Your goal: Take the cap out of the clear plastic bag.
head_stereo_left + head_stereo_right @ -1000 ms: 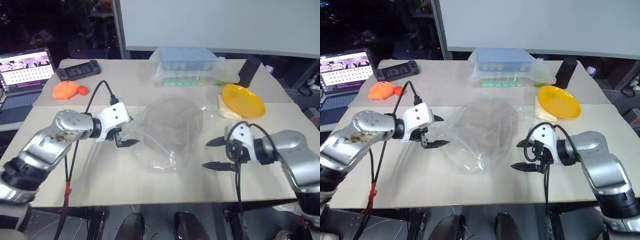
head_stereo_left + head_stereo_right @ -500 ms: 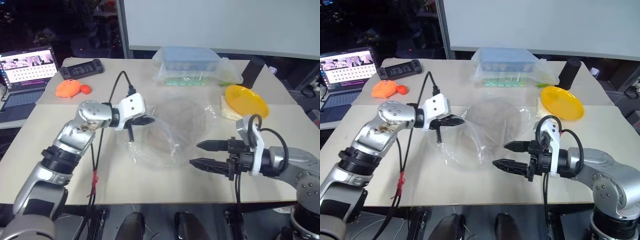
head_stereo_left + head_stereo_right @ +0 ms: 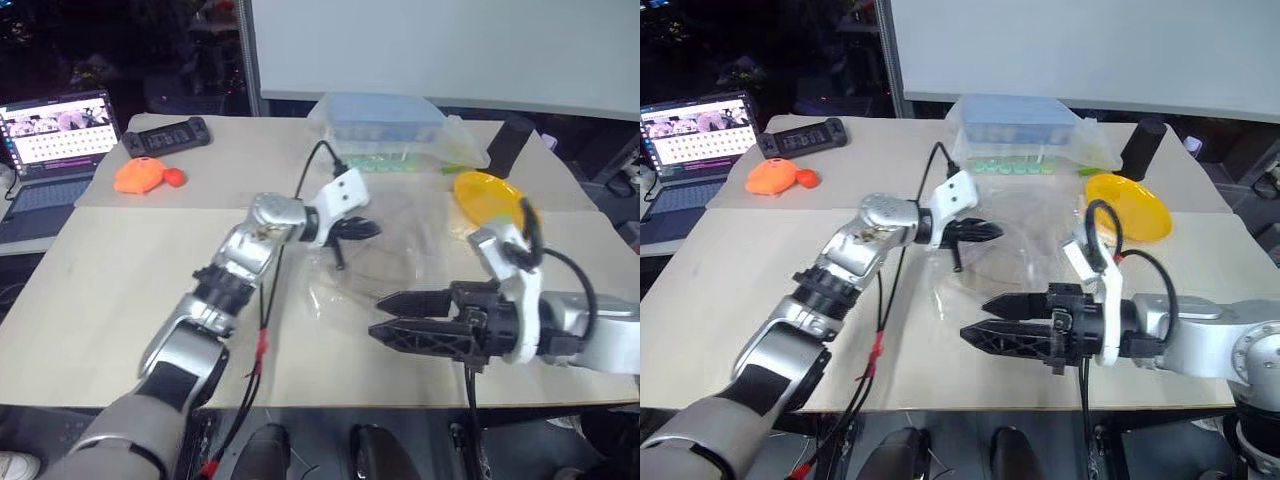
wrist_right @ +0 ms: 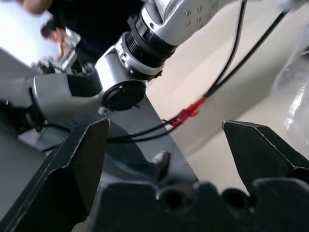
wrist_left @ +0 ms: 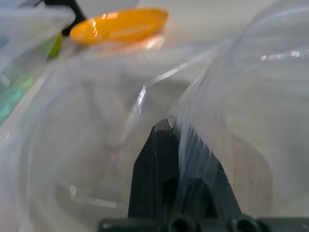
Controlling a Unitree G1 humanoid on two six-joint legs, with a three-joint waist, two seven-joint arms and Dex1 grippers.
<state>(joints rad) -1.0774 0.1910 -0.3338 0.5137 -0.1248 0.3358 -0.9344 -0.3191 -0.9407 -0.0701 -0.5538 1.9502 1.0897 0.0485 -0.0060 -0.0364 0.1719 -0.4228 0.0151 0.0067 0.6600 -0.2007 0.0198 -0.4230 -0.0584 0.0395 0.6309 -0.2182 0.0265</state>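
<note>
1. The left hand (image 3: pixel 985 232) is clamped on the clear plastic bag (image 3: pixel 1010 265), lifted above the tabletop (image 3: pixel 730 270); thin film could slip or tear.
2. The cap cannot be made out inside.
3. The right hand (image 3: pixel 980 318), spread wide, could snag plastic instead of cap.

No legible text, label, brand, number or sign anywhere. Laptop (image 3: pixel 58 128) at the far left of the desk (image 3: pixel 110 270): screen lit, showing a strip of small pictures above rows of pale tiles, all too small to read. Black handheld device (image 3: pixel 166 137) to the right of it: no marking can be made out. Bagged blue-lidded box (image 3: pixel 385 118): no label can be read.
</note>
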